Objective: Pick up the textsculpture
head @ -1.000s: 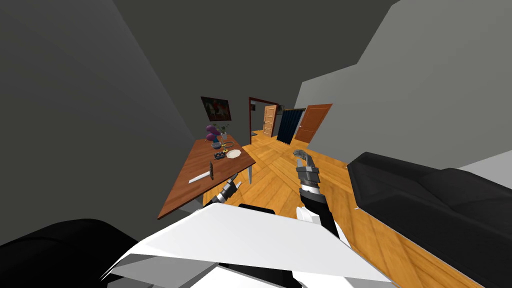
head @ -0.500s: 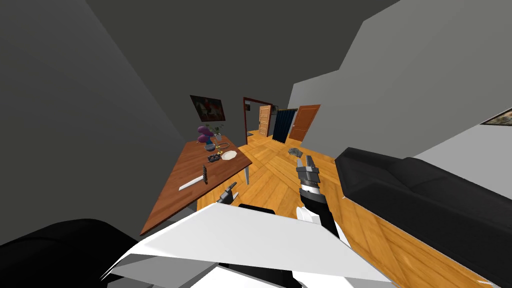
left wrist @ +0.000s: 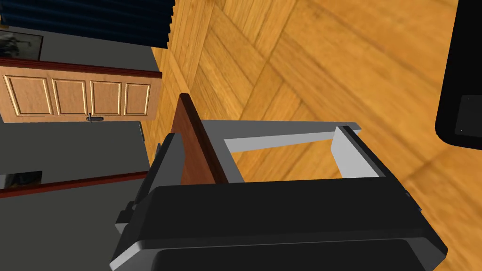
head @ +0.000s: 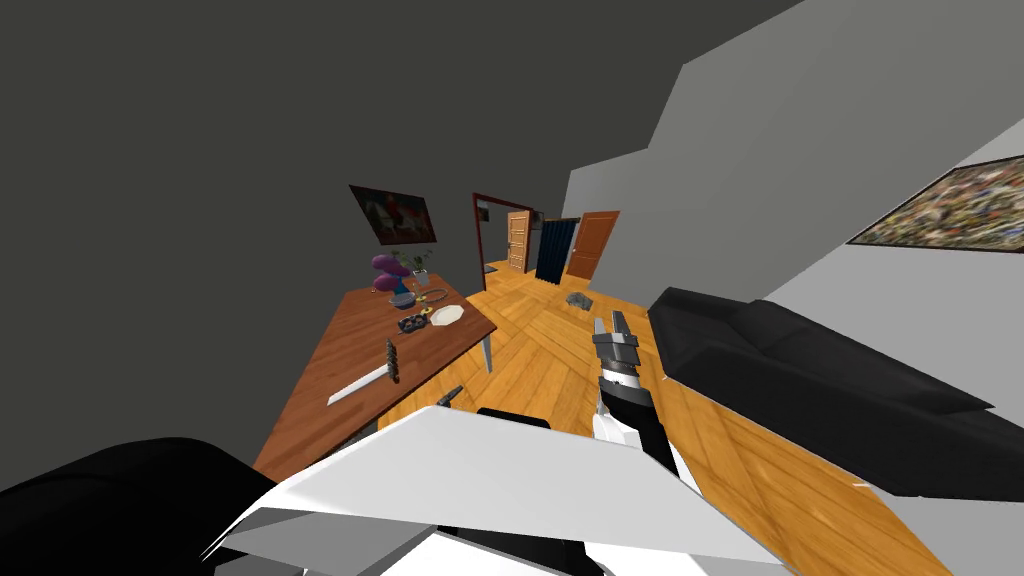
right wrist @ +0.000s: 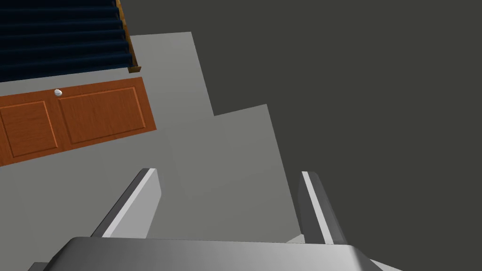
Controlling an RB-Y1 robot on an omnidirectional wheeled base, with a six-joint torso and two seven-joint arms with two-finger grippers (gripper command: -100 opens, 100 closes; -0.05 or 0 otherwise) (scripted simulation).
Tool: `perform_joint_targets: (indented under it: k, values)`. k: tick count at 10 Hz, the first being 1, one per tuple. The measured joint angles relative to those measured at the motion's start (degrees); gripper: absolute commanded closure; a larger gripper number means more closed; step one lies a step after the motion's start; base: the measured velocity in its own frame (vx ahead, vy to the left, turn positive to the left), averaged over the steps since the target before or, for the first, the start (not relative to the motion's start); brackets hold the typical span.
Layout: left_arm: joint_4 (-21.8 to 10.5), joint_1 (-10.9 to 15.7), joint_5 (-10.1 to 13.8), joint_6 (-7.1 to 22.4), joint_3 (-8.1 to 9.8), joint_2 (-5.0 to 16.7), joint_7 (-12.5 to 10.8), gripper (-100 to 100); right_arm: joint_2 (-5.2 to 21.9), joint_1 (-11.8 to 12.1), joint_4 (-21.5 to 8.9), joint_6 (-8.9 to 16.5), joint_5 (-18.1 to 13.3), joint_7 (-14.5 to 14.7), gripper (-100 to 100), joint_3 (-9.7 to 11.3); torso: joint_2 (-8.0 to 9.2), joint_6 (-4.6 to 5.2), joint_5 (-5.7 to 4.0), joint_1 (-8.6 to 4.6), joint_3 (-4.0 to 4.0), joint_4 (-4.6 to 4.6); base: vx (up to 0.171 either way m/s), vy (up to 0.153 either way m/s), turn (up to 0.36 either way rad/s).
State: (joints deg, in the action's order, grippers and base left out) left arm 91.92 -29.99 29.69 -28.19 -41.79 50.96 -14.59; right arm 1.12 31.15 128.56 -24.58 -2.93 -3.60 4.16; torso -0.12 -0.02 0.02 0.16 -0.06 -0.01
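A brown wooden table [head: 340,370] stands ahead on my left. On its far end a small dark blocky piece [head: 410,323] lies beside a white plate [head: 446,314]; I cannot tell if it is the text sculpture. A grey lump [head: 577,299] lies on the floor near the doors. My left gripper [head: 452,392] hangs low by the table's near corner, open; in its wrist view [left wrist: 259,150] the table's edge [left wrist: 195,141] and a grey leg show between the fingers. My right gripper [head: 612,322] is raised over the floor, open [right wrist: 228,197] and empty.
A knife [head: 365,377], a purple vase [head: 392,270] and a ring [head: 433,295] also sit on the table. A black sofa [head: 800,380] runs along the right wall. Wooden floor [head: 550,350] leads to doors [head: 592,243] and a dark curtain [head: 555,250].
I have turned right: table, doors and sofa slid left in the head view and a wall painting appeared on the right. My left gripper dropped lower beside my chest.
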Motion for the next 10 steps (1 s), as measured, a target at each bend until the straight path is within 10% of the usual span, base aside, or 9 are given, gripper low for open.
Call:
perform_joint_targets:
  k: [10]
  values:
    - [-11.2, -1.3, 6.7, 0.9, -12.45, 14.2, -4.1, -100, 0.0, 0.0, 0.0, 0.0, 0.0, 0.0, 0, 0.0, -0.17, -0.07, 0.02, 0.06, -0.1, -0.04, 0.055, 0.023, -0.169]
